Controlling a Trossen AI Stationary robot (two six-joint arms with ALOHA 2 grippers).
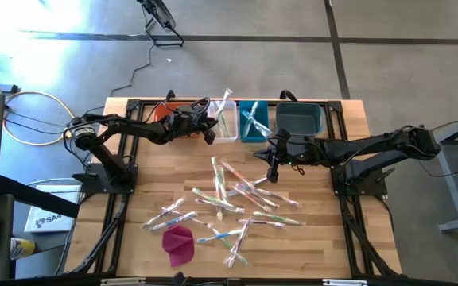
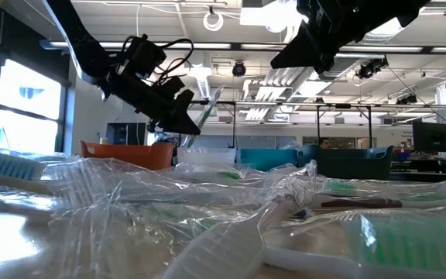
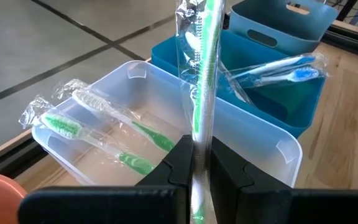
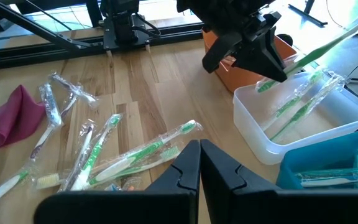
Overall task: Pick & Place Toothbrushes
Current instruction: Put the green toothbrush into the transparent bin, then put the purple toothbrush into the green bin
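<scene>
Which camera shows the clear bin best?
Left wrist view: the clear bin fills it, two green toothbrushes inside. Right wrist view shows it farther off, high view small, low view only its rim.

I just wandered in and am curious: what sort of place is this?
Probably a robotics lab or workshop: two robot arms clamped to a wooden table, a bare concrete floor, and desks with monitors under open ceiling lights.

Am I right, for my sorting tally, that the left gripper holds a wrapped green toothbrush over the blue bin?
Not quite: the left gripper holds the green toothbrush over the clear bin, as the left wrist view shows; the blue bin sits beside it.
</scene>
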